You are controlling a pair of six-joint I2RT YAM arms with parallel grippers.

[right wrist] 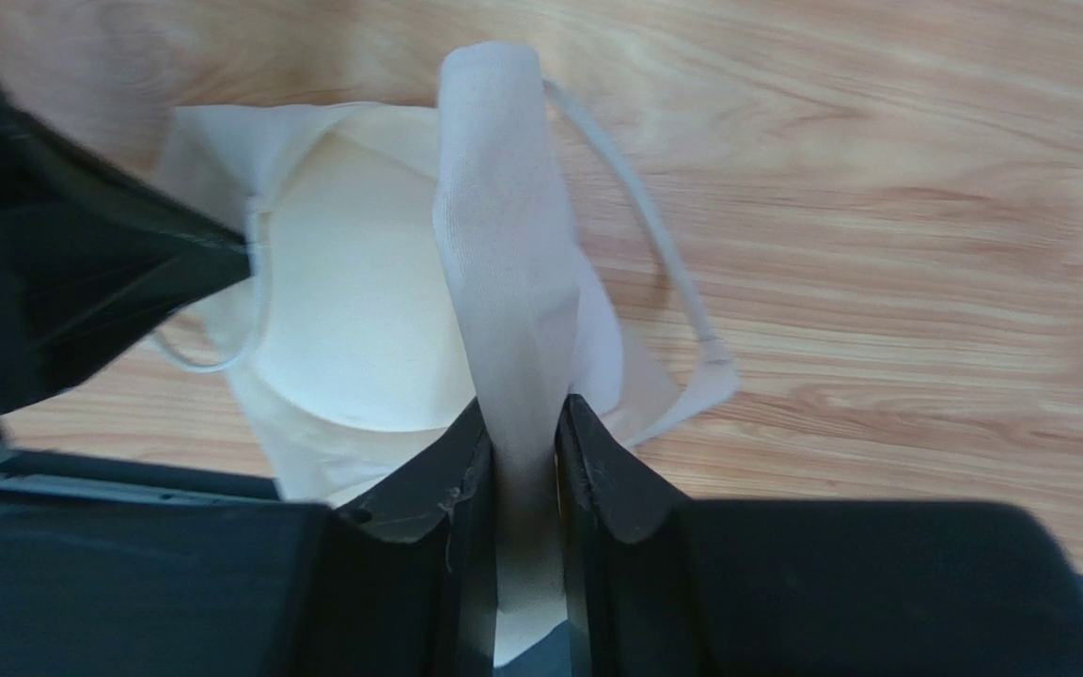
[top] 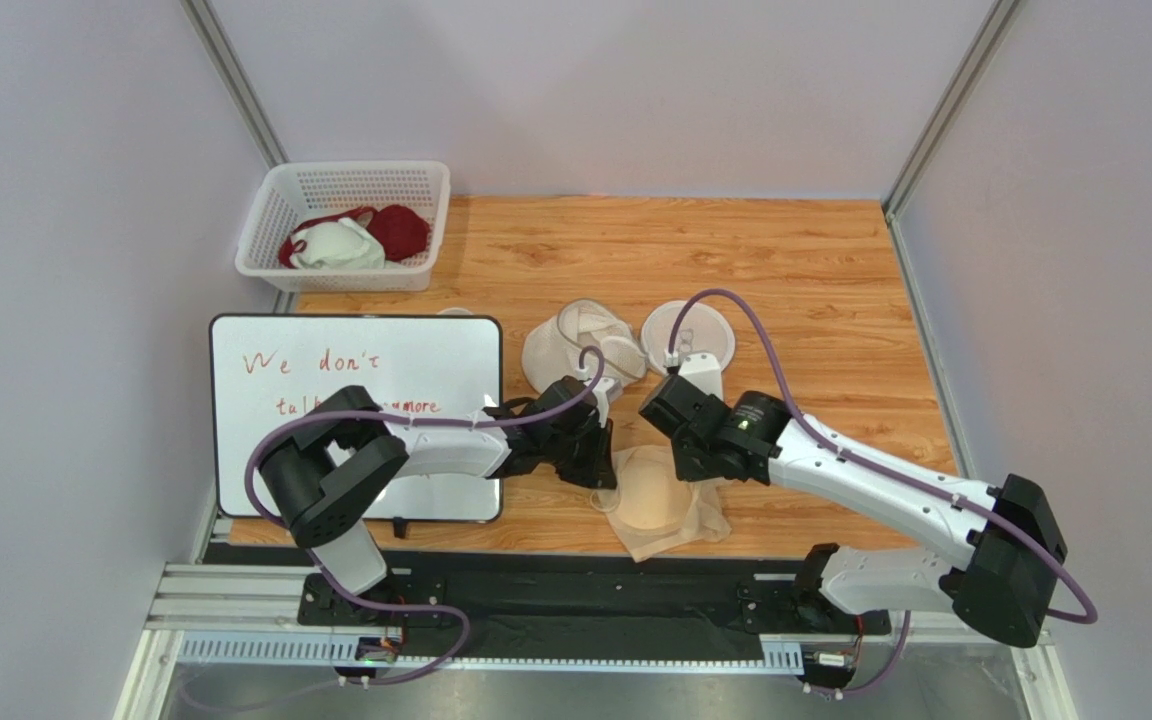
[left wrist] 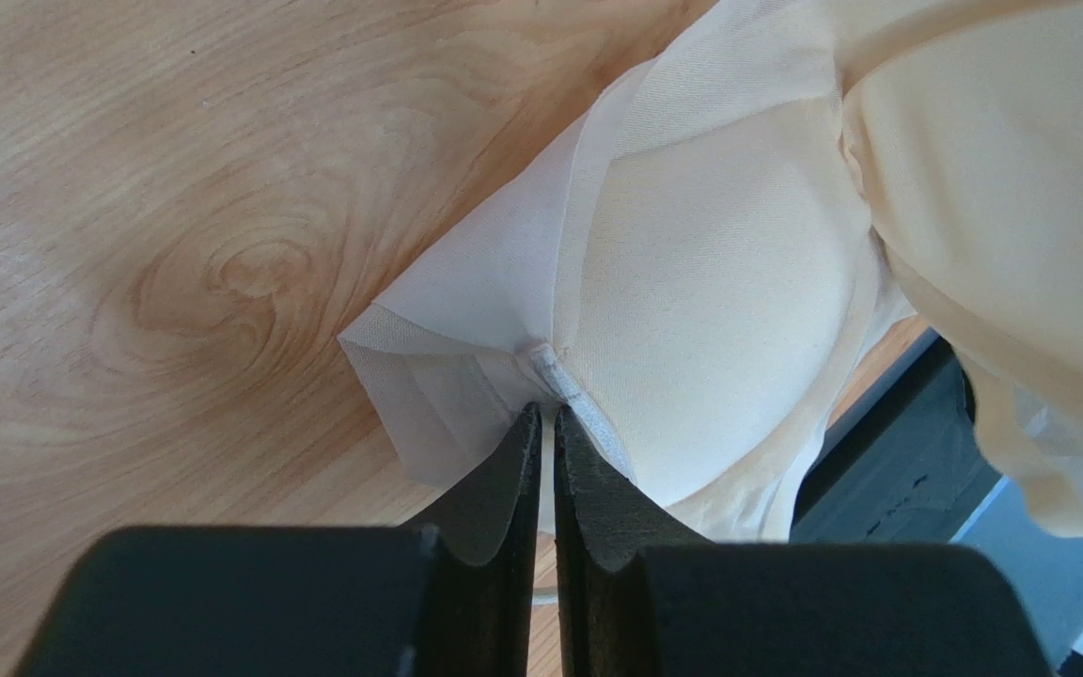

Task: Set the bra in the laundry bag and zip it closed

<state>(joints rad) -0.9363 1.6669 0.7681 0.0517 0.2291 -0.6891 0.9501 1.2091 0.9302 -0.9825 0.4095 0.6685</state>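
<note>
One pale beige padded bra point(top: 654, 498), sheer whitish wings, on bench point(top: 838, 300); arms low, my left pincer point(left wrist: 543, 421) nips wing seam, right pincer point(right wrist: 519, 423) opens around lifted band.

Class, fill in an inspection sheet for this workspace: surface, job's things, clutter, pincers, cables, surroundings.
Surface: wooden table, no spills seen.
Job's things: bra lying near the front edge; laundry bag open behind it, without the bra.
Clutter: basket holding a red garment and a white garment; whiteboard with writing.
Pincers: left pincer shut on the bra's edge; right pincer slightly open around a bra strip.
Cables: purple cable looping along each arm.
Surroundings: grey walls on three sides.
</note>
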